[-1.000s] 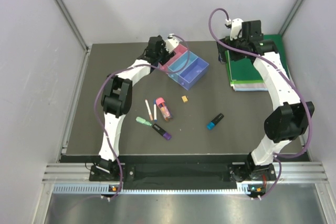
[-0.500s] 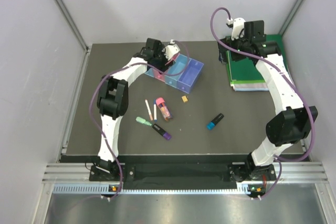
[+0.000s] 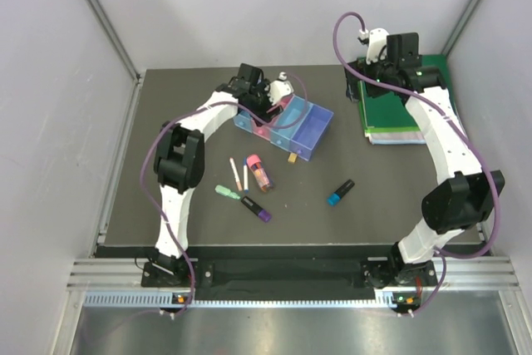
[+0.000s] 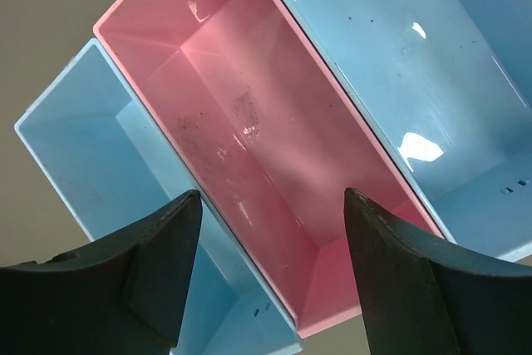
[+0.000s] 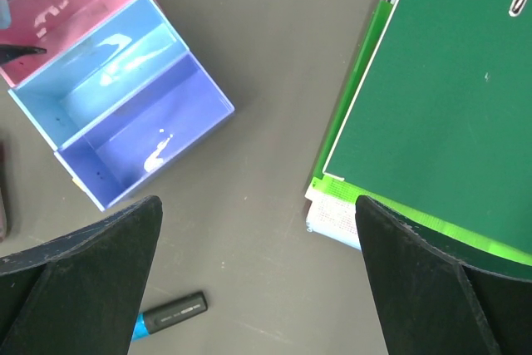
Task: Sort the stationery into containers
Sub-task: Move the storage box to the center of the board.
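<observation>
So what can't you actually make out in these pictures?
Top view: the left gripper covers most of the light blue bin.
Top view: the eraser is too small to tell whether it touches the bins.
Right wrist view: the right gripper hides part of the marker's blue end.
Right wrist view: the binder runs off the top and right edges.

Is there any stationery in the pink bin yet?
No, in the left wrist view the pink bin is bare inside, showing only scuffs and glare on its floor.
</observation>
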Controlling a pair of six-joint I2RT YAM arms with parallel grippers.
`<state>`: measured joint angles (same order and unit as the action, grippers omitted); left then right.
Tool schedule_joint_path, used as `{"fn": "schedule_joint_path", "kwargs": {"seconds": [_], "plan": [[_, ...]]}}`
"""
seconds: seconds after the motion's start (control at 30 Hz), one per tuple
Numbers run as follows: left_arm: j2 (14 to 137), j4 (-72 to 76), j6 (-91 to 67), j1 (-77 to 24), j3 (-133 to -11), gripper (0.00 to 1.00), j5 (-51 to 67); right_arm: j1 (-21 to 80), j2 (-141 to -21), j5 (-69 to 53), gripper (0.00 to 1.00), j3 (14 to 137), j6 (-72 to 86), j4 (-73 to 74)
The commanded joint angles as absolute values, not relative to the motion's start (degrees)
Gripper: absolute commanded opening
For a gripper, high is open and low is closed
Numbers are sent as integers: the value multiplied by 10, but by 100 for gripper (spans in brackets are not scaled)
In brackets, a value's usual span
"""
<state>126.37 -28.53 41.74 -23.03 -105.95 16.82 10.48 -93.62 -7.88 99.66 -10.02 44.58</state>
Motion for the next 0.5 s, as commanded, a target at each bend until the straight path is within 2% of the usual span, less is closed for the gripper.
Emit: {"fn": "schedule_joint_path", "kwargs": {"seconds": [0.0, 0.2, 0.47], "plan": [[1295, -404, 375, -253, -1041, 73, 219, 111, -904, -86, 100, 990, -105, 446], [1321, -396, 302, -267, -1079, 72, 222, 112, -908, -92, 100, 990, -108, 446], [1304, -291, 257, -266, -1078, 74, 100, 122, -925, -130, 100, 949, -121, 474]]}}
